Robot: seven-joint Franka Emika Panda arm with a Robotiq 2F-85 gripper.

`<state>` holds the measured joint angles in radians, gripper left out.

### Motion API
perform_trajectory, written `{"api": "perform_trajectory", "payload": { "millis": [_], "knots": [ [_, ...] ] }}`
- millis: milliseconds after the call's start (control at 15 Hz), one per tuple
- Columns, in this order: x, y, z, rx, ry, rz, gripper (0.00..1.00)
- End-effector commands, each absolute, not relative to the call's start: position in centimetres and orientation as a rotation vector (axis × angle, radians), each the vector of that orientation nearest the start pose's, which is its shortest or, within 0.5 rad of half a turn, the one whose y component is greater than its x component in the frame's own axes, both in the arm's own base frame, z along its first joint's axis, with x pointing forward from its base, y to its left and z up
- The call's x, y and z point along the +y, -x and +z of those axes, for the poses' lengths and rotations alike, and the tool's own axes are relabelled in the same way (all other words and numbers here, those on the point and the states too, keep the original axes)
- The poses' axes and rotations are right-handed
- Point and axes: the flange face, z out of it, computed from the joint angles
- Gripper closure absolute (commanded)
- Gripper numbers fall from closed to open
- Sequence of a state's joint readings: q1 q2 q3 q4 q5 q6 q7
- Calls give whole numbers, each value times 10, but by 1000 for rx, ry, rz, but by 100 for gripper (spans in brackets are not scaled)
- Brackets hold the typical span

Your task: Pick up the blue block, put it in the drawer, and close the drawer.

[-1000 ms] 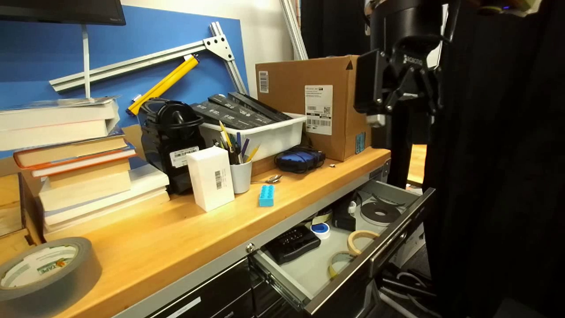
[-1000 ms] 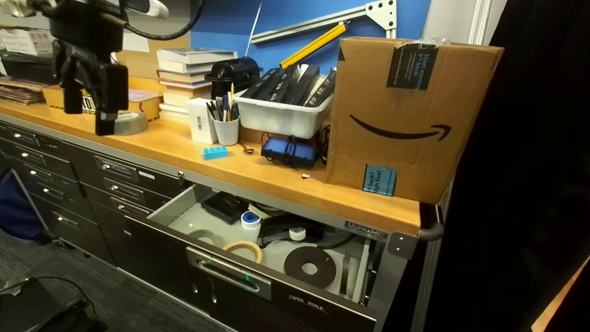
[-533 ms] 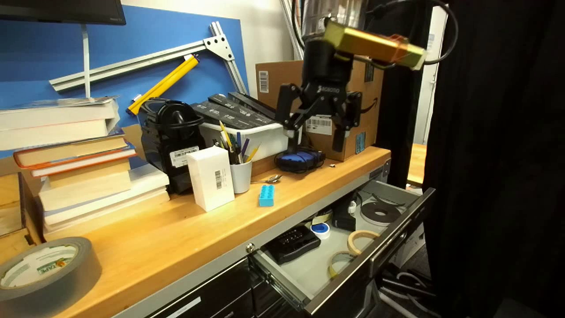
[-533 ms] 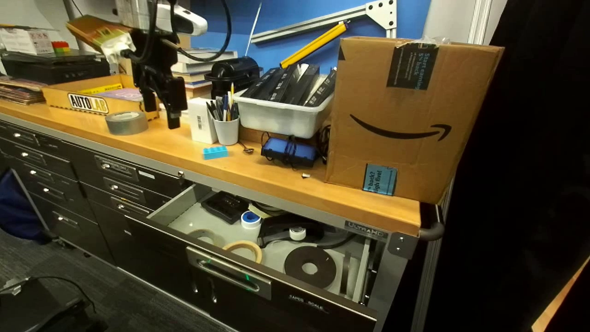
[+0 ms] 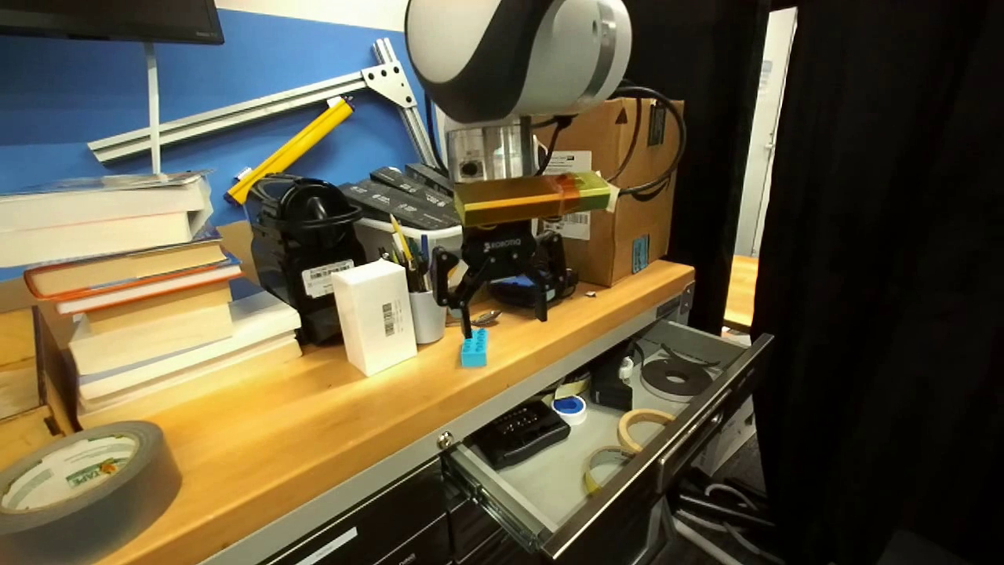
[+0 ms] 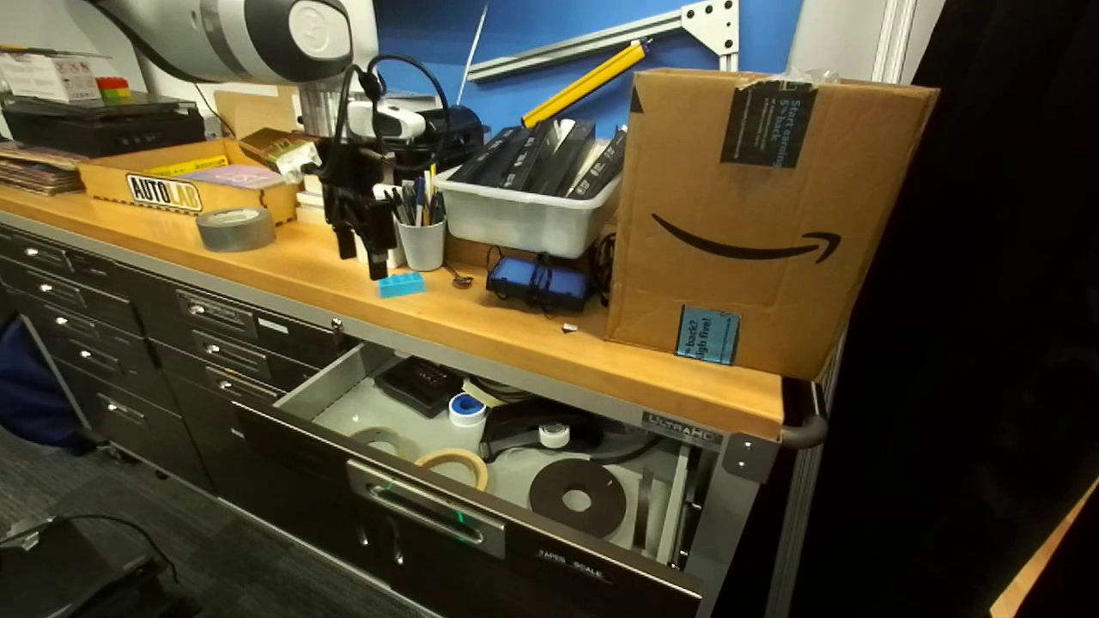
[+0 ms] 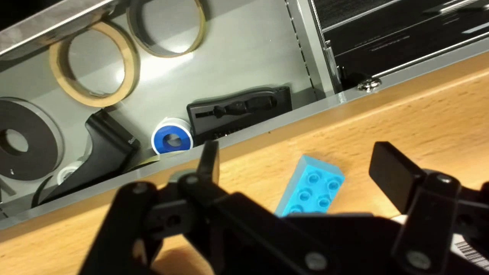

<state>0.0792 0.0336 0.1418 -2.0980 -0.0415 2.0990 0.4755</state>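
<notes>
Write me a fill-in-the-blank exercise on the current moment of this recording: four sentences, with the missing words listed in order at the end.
1. The gripper holds ____.
2. The light-blue studded toy brick lies on the wooden worktop, outside the pulled-out ____.
3. Beside the black plastic case, the white-rimmed roll has a ____ face.
4. The lettering on the wooden tray reads ____.

Missing words: nothing; drawer; blue; AUTOLAB.

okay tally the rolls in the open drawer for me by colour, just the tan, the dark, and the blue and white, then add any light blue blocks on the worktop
Tan or yellowish rolls: 2
Large dark roll: 1
Blue-and-white roll: 1
Light blue block: 1
Total: 5
</notes>
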Motion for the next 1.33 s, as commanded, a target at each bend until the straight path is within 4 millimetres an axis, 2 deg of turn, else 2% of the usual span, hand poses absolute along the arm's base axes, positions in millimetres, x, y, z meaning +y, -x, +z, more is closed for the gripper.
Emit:
{"api": "perform_trajectory", "payload": {
  "millis": [0, 200, 333, 400, 467, 667, 800, 1000, 1267],
  "knots": [
    [132, -564, 391, 449, 3153, -7, 0],
    [139, -575, 377, 486, 3119, 7, 0],
    [138, -583, 370, 553, 3111, -56, 0],
    [136, -586, 367, 590, 3101, -96, 21],
    [133, -588, 365, 628, 3092, -131, 25],
    [120, -591, 364, 725, 3076, -209, 51],
    [109, -586, 369, 783, 3081, -246, 65],
    [88, -566, 381, 844, 3095, -196, 89],
    [57, -519, 391, 927, 3104, -81, 87]
  ]
}}
